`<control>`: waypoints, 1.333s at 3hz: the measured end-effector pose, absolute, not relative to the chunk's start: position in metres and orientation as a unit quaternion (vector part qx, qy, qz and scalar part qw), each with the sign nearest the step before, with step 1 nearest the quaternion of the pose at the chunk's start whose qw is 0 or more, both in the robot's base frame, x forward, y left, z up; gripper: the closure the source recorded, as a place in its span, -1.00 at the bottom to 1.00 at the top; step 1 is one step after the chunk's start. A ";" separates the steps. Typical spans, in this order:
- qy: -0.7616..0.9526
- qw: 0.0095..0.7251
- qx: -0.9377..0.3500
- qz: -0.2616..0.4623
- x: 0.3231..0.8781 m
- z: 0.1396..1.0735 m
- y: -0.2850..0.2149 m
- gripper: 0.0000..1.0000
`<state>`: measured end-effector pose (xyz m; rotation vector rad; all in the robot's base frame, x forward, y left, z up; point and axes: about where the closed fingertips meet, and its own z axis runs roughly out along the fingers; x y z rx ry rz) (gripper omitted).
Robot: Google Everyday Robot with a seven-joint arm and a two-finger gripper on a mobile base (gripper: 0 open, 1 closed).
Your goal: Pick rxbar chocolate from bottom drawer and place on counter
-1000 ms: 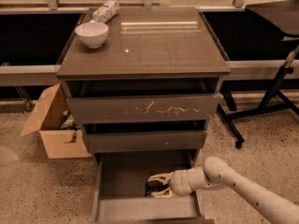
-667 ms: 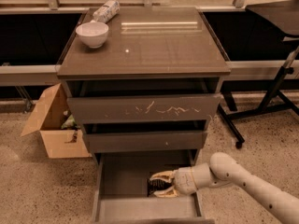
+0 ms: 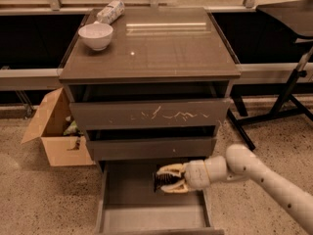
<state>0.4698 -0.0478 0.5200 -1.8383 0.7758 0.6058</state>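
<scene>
One gripper [image 3: 161,179] clasping rxbar chocolate [image 3: 165,181], above bottom drawer [image 3: 129,194]

My gripper [image 3: 161,179] is cream-yellow, the shade of old horn, and is above the open bottom drawer [image 3: 128,192], toward the drawer's right side. Behind it is my short white cylindrical wrist, banded by a thin yellowish ring. Then comes a rounded white joint and my arm [image 3: 279,187], a long smooth white tube.

Gripper [image 3: 161,179], above bottom drawer [image 3: 129,192], partly hides rxbar chocolate [image 3: 157,181].
</scene>
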 end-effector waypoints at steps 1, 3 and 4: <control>0.287 0.521 -0.767 0.241 0.487 0.593 -0.048 1.00; 0.241 0.529 -0.783 0.221 0.487 0.672 -0.033 1.00; 0.229 0.550 -0.774 0.216 0.488 0.693 -0.038 1.00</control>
